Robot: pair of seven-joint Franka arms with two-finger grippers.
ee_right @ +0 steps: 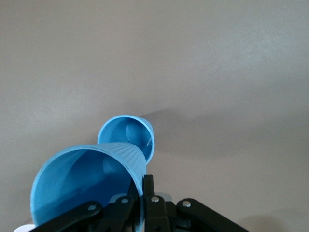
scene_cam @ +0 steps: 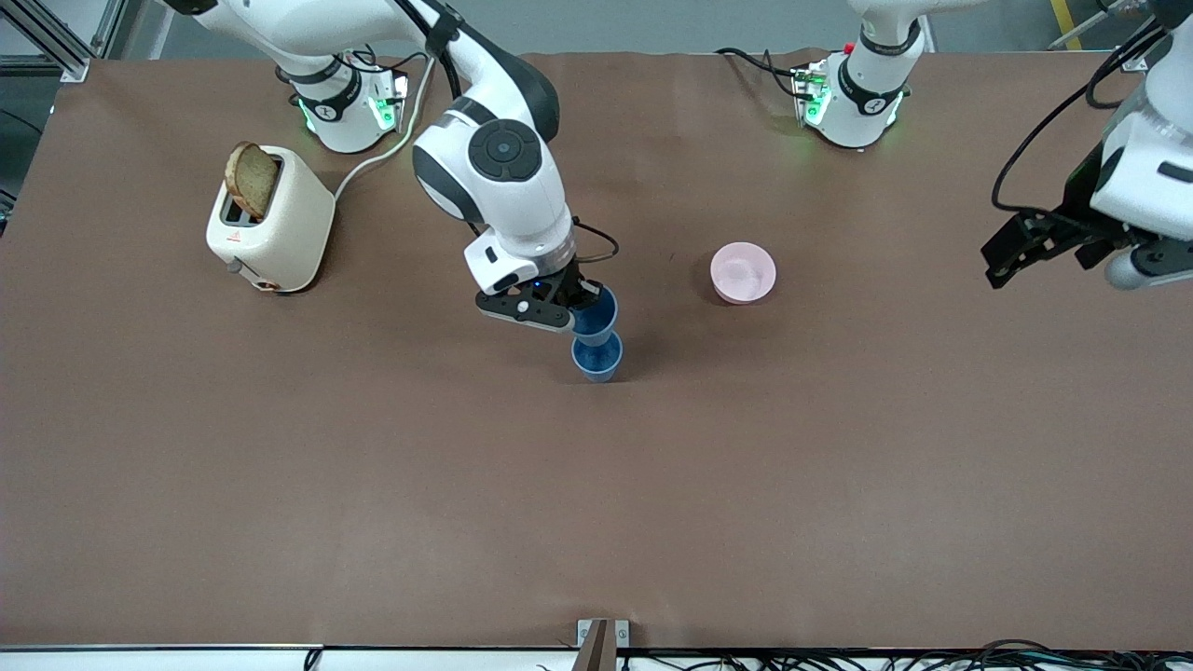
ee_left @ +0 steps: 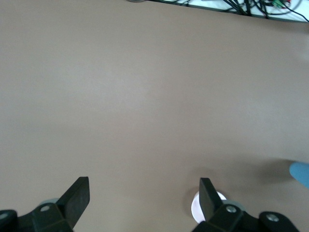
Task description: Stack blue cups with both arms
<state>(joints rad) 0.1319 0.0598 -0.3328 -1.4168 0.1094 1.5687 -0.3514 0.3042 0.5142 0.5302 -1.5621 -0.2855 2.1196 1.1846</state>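
Pinching the rim of one blue cup (scene_cam: 598, 315) in our right gripper (scene_cam: 569, 303), we hold it over the other cup (scene_cam: 596, 357) standing mid-table, while our left gripper (scene_cam: 1011, 244) waits spread open above the table's end.

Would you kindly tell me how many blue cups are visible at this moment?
2. One matte-blue tapered plastic cup stands mid-table; the other blue cup is pinched by its rim in the right claw, just above the first. None seem hidden.

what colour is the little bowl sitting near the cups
Pale pink: the small round pink bowl shows best in the front view, on the brown table.
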